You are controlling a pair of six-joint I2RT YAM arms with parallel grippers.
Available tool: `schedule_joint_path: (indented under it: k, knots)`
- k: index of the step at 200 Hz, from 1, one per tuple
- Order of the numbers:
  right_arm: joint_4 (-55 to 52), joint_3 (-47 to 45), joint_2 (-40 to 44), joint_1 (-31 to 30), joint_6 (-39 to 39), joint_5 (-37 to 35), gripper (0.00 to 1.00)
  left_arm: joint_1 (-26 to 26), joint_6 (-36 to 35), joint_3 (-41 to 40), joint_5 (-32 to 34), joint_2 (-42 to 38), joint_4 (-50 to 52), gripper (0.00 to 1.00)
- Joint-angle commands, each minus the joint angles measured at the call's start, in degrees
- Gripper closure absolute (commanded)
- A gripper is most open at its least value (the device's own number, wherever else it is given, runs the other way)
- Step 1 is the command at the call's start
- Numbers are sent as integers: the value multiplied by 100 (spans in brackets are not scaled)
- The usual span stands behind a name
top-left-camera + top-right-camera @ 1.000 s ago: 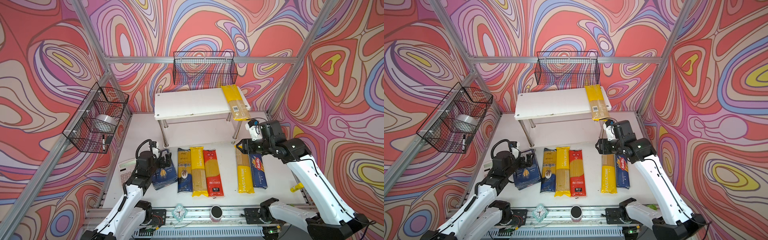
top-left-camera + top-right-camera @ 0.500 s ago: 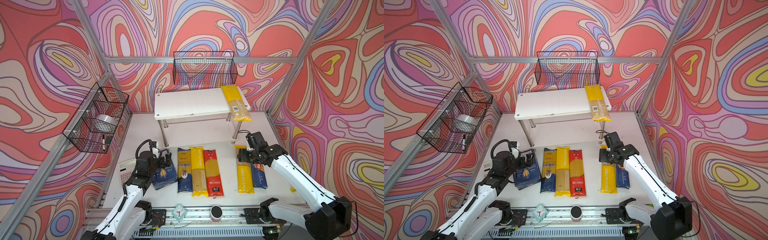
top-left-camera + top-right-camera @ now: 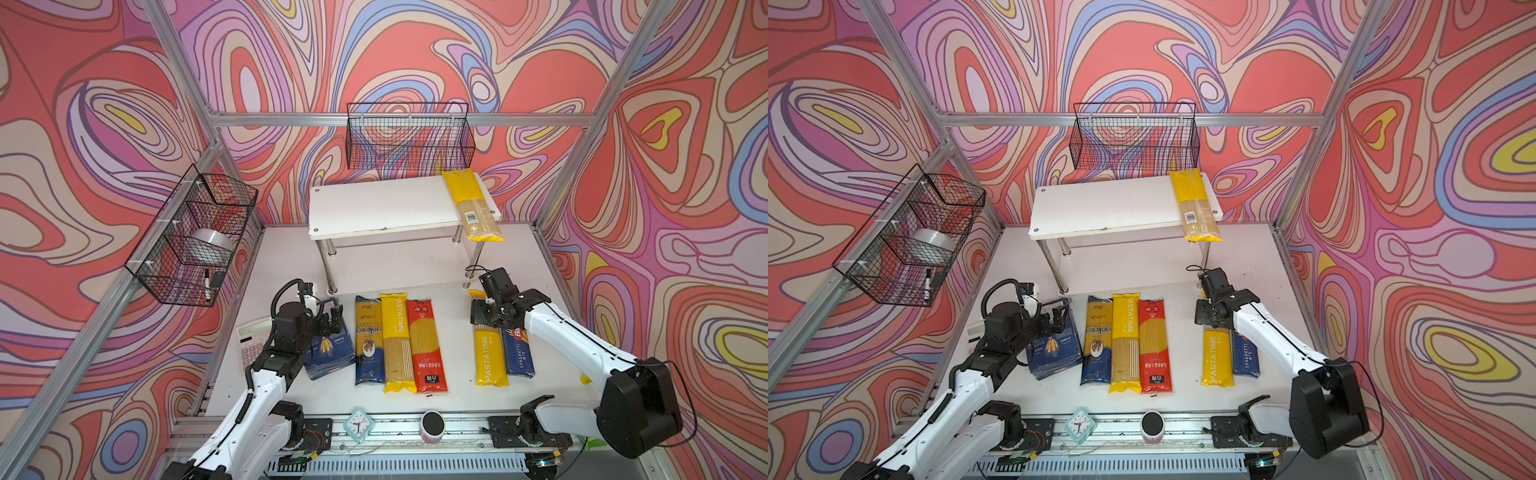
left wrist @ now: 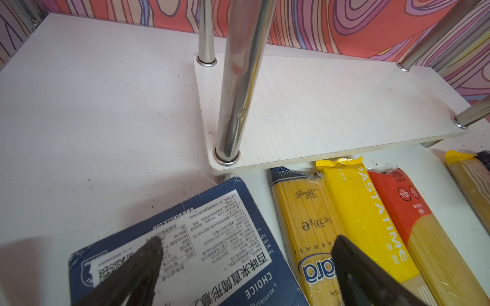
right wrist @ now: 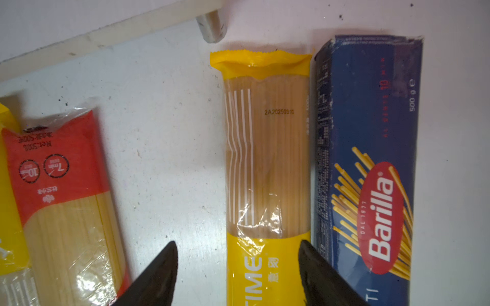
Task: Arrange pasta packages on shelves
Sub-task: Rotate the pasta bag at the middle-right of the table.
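Note:
The white shelves (image 3: 386,208) stand at the back, and one yellow barcode pack (image 3: 471,203) lies across the top board's right end. The lower board (image 4: 331,106) is bare. In front lie a wide blue Barilla box (image 3: 330,353), a dark-blue bag (image 3: 368,340), a yellow PASTATIME pack (image 3: 397,340) and a red bag (image 3: 426,345). Further right are a second PASTATIME pack (image 3: 490,353) and a narrow Barilla box (image 5: 371,159). My left gripper (image 4: 246,254) hangs open over the wide box. My right gripper (image 5: 237,265) is open low over the second PASTATIME pack, holding nothing.
Black wire baskets hang on the back wall (image 3: 409,137) and the left wall (image 3: 195,237), the latter holding a tape roll and a marker. A calculator (image 3: 251,345) lies left of the wide box. A small clock (image 3: 358,424) and a cylinder (image 3: 432,424) sit on the front rail.
My right arm has come down and forward from beside the shelf's right leg to just above the right PASTATIME pack. The left arm and all packs have stayed put.

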State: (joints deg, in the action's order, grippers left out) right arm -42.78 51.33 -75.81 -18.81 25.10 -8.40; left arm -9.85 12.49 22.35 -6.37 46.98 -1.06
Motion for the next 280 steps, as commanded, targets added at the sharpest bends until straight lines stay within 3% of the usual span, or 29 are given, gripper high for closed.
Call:
schedule_joint_path:
  k: [1, 71, 168, 280]
  knots:
    - [127, -111, -71, 18, 147, -167, 26, -44, 78, -87, 1, -58, -37, 0]
    - [332, -655, 238, 26, 488, -422, 25, -44, 69, -85, -11, -58, -43, 0]
    - [1024, -1260, 395, 26, 798, -29, 22, -44, 69, -82, -9, -58, -37, 0]
    - [934, -1296, 216, 88, 906, -108, 21, -44, 69, -84, -12, -58, -36, 0]
